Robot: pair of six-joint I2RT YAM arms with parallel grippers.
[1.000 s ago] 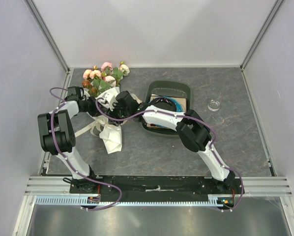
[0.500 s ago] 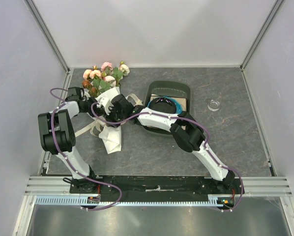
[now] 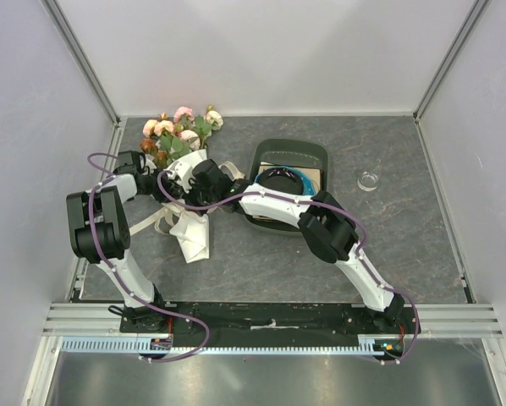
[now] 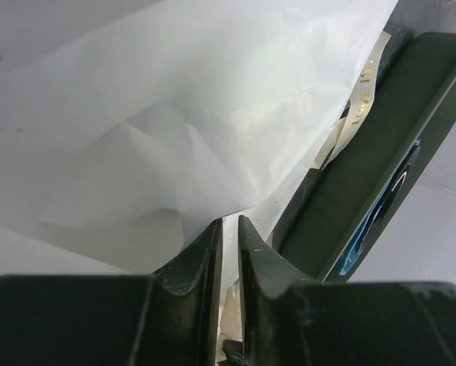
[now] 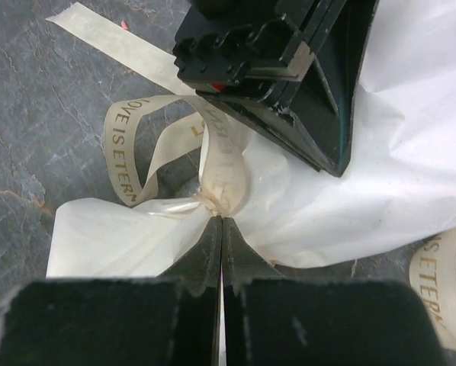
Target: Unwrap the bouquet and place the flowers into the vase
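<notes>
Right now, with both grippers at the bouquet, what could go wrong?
1. The right gripper is shut at the ribbon knot, not on a loose end, so a pull may tighten the knot.
2. The left gripper pinches only thin wrap, which may tear or slip out.
3. The tray lies close beside the wrap, so a dragged bouquet could catch on its rim.

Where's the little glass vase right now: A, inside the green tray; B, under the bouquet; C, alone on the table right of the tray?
C: the vase stands alone on the table, right of the green tray and far from the bouquet.
</notes>
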